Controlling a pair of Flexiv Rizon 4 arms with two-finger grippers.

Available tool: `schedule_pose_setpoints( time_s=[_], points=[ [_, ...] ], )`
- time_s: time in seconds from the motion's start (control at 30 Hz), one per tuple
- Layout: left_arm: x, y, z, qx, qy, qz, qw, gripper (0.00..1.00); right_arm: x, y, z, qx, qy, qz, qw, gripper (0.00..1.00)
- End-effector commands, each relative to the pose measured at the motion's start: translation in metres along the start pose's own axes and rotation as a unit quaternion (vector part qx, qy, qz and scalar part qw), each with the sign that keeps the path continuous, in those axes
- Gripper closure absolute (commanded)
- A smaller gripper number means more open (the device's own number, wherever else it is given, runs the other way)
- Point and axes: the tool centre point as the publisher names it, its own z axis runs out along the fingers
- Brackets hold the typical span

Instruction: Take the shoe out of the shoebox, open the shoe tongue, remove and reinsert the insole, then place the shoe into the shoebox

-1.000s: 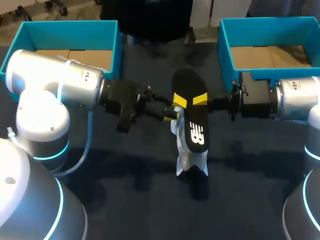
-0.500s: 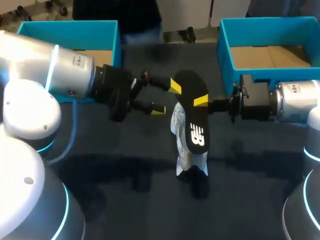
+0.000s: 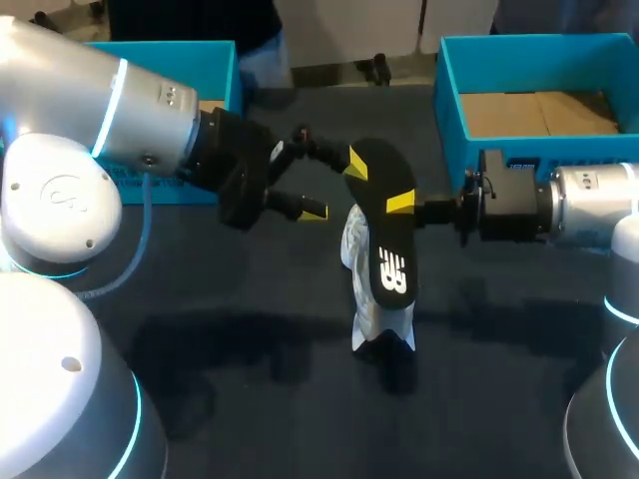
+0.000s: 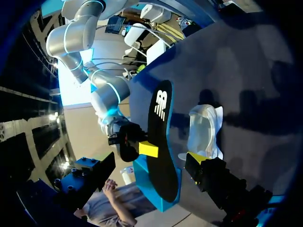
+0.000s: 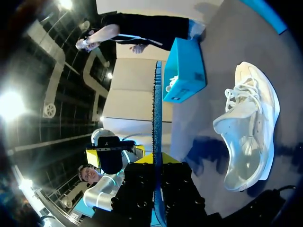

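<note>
A black insole (image 3: 384,225) hangs above mid-table, tilted, with my right gripper (image 3: 401,204) shut on its edge from the right. In the right wrist view the insole (image 5: 155,118) runs edge-on between the shut fingers. Under it on the dark table lies the white shoe (image 3: 367,299), on its sole; the shoe (image 5: 251,127) is also ahead of my right gripper. My left gripper (image 3: 335,188) stands open just left of the insole, holding nothing; one yellow fingertip (image 3: 356,163) is close to the insole's edge. From the left wrist, the insole (image 4: 161,142) sits ahead, beside the shoe (image 4: 203,130).
Two blue shoeboxes stand at the back of the table: one at the left (image 3: 222,70) behind my left arm, one at the right (image 3: 449,90) behind my right arm, both showing brown cardboard floors. The near half of the table is bare dark cloth.
My left gripper opened wider and drew back to the left. The right gripper kept the insole in place; the shoe has not moved.
</note>
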Motion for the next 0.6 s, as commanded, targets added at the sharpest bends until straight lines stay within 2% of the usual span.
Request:
schedule_pose_setpoints(
  time_s=[0.03, 0.07, 0.1, 0.13, 0.17, 0.2, 0.23, 0.27, 0.3, 0.43, 0.5, 0.57, 0.6],
  points=[
    [0.0, 0.0, 0.001, -0.001, 0.001, 0.0, 1.0, 0.0, -0.001, 0.003, 0.001, 0.014, -0.013, 0.007, 1.0, 1.0],
    [0.0, 0.0, 0.001, -0.001, 0.001, 0.0, 1.0, 0.0, -0.001, 0.003, 0.001, 0.014, -0.013, 0.007, 1.0, 1.0],
    [-0.012, 0.004, -0.006, 0.01, 0.008, 0.002, 1.0, 0.0, -0.005, 0.004, 0.002, 0.017, -0.017, 0.01, 1.0, 1.0],
    [-0.017, 0.007, -0.007, 0.0, 0.037, 0.006, 0.999, 0.0, -0.006, 0.004, 0.002, 0.017, -0.016, 0.01, 1.0, 1.0],
    [-0.022, 0.009, -0.008, 0.008, 0.039, 0.002, 0.999, 0.0, -0.007, 0.004, 0.002, 0.017, -0.015, 0.011, 1.0, 1.0],
    [-0.024, 0.012, -0.007, 0.007, 0.072, -0.002, 0.997, 0.0, -0.007, 0.004, 0.003, 0.018, -0.015, 0.011, 1.0, 1.0],
    [-0.026, 0.014, -0.006, -0.006, 0.087, 0.006, 0.996, 0.0, -0.007, 0.004, 0.003, 0.018, -0.015, 0.011, 1.0, 1.0],
    [-0.027, 0.018, -0.005, 0.013, 0.09, -0.004, 0.996, 0.0, -0.008, 0.004, 0.003, 0.017, -0.014, 0.011, 1.0, 1.0],
    [-0.027, 0.021, -0.003, 0.006, 0.118, -0.011, 0.993, 0.0, -0.008, 0.004, 0.003, 0.016, -0.014, 0.011, 1.0, 1.0],
    [-0.031, 0.029, 0.001, 0.023, 0.15, -0.021, 0.988, 0.0, -0.008, 0.005, 0.006, 0.024, -0.026, 0.012, 0.999, 1.0],
    [-0.032, 0.032, 0.004, 0.021, 0.17, -0.037, 0.985, 0.0, -0.008, 0.006, 0.006, 0.023, -0.027, 0.01, 0.999, 1.0],
    [-0.031, 0.037, 0.007, 0.001, 0.209, -0.042, 0.977, 0.0, -0.007, 0.006, 0.006, 0.021, -0.028, 0.008, 0.999, 1.0],
    [-0.03, 0.039, 0.008, 0.008, 0.216, -0.051, 0.975, 0.0, -0.008, 0.006, 0.007, 0.02, -0.029, 0.007, 0.999, 1.0]
  ],
)
